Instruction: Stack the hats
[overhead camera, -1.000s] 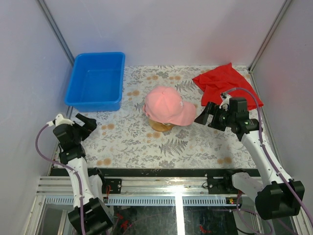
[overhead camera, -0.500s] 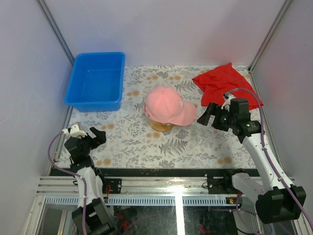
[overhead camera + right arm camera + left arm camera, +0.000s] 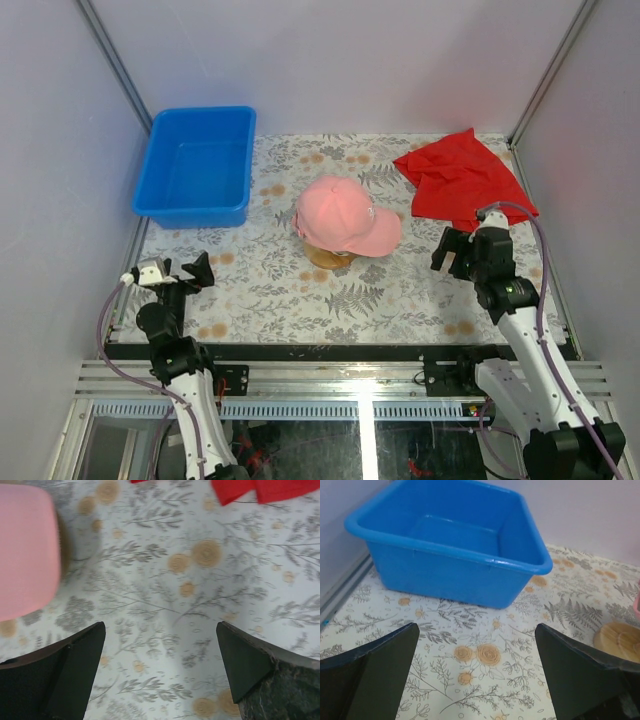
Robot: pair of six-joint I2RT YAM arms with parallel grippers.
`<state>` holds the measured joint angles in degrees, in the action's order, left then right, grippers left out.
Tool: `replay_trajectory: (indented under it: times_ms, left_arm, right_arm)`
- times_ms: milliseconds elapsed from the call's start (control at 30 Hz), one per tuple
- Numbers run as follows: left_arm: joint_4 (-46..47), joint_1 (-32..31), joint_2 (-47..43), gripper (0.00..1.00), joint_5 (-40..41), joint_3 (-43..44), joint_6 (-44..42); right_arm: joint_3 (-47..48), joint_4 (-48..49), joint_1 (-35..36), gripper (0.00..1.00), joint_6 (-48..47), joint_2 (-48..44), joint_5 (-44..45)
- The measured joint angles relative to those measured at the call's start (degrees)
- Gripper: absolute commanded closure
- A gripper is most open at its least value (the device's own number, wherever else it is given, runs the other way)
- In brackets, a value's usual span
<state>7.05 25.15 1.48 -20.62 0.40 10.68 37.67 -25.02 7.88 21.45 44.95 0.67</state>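
From the overhead view the pink cap sits crown-up on the wooden stand in the middle of the table, brim pointing toward 3 o'clock. It is the only hat I can see. Any others would be underneath it, and I cannot tell from here.

My left gripper hangs at about 8 o'clock from the cap, well apart from it, with its jaws spread wide and nothing between them. Its wrist view shows only patterned tabletop between the fingers. My right gripper is at roughly 4 o'clock from the cap, near the brim tip but not touching, and is likewise spread and empty.

I judge the stack to be at or near its finish, so the job now is to leave it undisturbed. I'd keep both sets of jaws parted and move away from the brim rather than across it (a snagged brim would tip the whole pile off the stand).

The blue bin lies at 10 o'clock from the cap, straight ahead of the left wrist camera. The red cloth lies at 2 o'clock, just beyond the right gripper. The cloth is the nearer nuisance because it could catch a finger if that arm swings outward. Neither blocks the cap.
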Motion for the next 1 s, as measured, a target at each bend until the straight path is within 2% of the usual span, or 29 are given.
replay_trajectory:
  times_ms: [133, 267, 567, 700, 867, 1000]
  left_arm:
    - [0.4, -0.1, 4.9, 0.00, -0.6, 0.0, -0.4]
    - [0.2, -0.2, 5.1, 0.00, -1.0, 0.0, -0.5]
    - [0.2, -0.4, 3.5, 0.00, -1.3, 0.0, -0.5]
    - [0.2, -0.4, 3.5, 0.00, -1.3, 0.0, -0.6]
    - [0.2, -0.4, 3.5, 0.00, -1.3, 0.0, -0.6]
    - [0.2, -0.4, 3.5, 0.00, -1.3, 0.0, -0.6]
  right_arm:
    - [-6.6, 3.9, 0.0, 0.01, -3.8, -4.4, 8.5]
    - [-15.6, 11.0, 0.0, 0.01, -9.2, -11.2, 11.8]
    - [-28.5, 26.6, 0.0, 0.01, -17.1, -13.8, 13.1]
    - [-36.6, 31.2, 0.0, 0.01, -19.1, -19.3, 12.2]
    - [-37.3, 32.8, 0.0, 0.01, -19.7, -30.9, 12.2]
    - [-37.3, 34.9, 0.0, 0.01, -20.7, -32.5, 11.2]
